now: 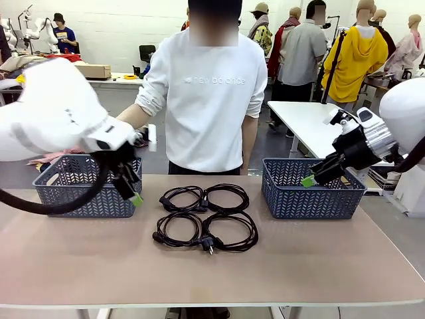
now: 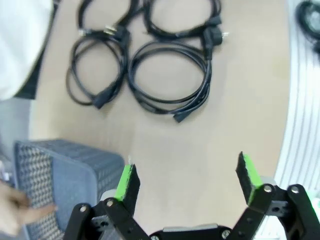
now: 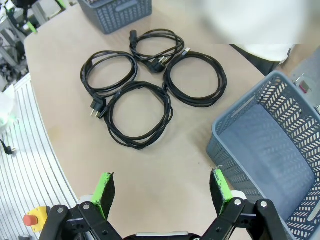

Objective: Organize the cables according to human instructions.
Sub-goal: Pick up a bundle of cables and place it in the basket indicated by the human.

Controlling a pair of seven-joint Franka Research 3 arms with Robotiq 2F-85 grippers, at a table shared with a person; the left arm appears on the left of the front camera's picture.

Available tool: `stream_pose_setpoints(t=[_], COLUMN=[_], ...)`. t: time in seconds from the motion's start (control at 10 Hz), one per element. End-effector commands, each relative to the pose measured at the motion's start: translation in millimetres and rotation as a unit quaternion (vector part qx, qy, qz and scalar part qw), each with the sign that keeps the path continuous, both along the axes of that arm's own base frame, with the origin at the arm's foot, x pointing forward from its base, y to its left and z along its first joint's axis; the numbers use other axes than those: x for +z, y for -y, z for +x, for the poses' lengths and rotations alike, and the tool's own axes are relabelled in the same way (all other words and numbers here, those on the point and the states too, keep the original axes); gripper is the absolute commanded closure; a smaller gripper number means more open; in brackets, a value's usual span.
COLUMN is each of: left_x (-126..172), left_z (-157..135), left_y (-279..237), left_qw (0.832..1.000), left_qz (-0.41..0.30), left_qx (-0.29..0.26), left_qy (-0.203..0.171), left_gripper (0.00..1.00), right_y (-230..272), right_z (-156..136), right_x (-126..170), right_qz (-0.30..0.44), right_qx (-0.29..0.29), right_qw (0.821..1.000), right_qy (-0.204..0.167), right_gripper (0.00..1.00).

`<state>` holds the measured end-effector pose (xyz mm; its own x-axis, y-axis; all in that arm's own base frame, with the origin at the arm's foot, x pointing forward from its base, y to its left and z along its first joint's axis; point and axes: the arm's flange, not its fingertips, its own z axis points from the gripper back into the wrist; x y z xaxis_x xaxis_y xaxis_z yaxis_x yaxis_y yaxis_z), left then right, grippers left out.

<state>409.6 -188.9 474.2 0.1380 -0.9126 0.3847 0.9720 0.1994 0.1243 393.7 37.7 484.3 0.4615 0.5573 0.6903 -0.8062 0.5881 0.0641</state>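
Several black cables lie as coiled loops in a cluster at the table's middle: two farther loops (image 1: pixel 180 198) (image 1: pixel 226 197) and two nearer ones (image 1: pixel 178 229) (image 1: pixel 230 231). My left gripper (image 1: pixel 131 189) hangs open just left of the cluster, raised at the left basket's right edge, with nothing between its fingers. In the left wrist view the cables (image 2: pixel 167 75) lie beyond the open left gripper (image 2: pixel 187 185). My right gripper (image 1: pixel 313 176) is open and holds nothing, raised over the right basket's near-left corner. The right wrist view has the cables (image 3: pixel 140 112) ahead of the open right gripper (image 3: pixel 162 190).
A grey-blue basket (image 1: pixel 73 199) stands at the far left of the table and a matching one (image 1: pixel 312 199) at the far right, seen too as the left basket (image 2: pixel 75 170) and the right basket (image 3: pixel 280 115). A person in a white sweatshirt (image 1: pixel 206 100) stands across the table, one hand (image 2: pixel 20 205) by the left basket.
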Motion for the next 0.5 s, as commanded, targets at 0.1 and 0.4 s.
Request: stream_pose_setpoints(t=[0.1, 0.4], left_x=[-28, -47], left_z=[13, 8], left_y=[41, 65], left_qw=[0.997, 0.996], left_qz=[0.050, 0.065], left_qx=[-0.050, -0.068], left_qy=[0.012, 0.008], left_gripper=[0.00, 0.00], right_y=[2, 2], right_z=[4, 4], right_x=[-1, -1], right_qz=[0.009, 0.009], right_qx=[0.012, 0.012], right_qw=[1.000, 1.000], right_qy=[0.010, 0.010], right_gripper=[0.00, 0.00])
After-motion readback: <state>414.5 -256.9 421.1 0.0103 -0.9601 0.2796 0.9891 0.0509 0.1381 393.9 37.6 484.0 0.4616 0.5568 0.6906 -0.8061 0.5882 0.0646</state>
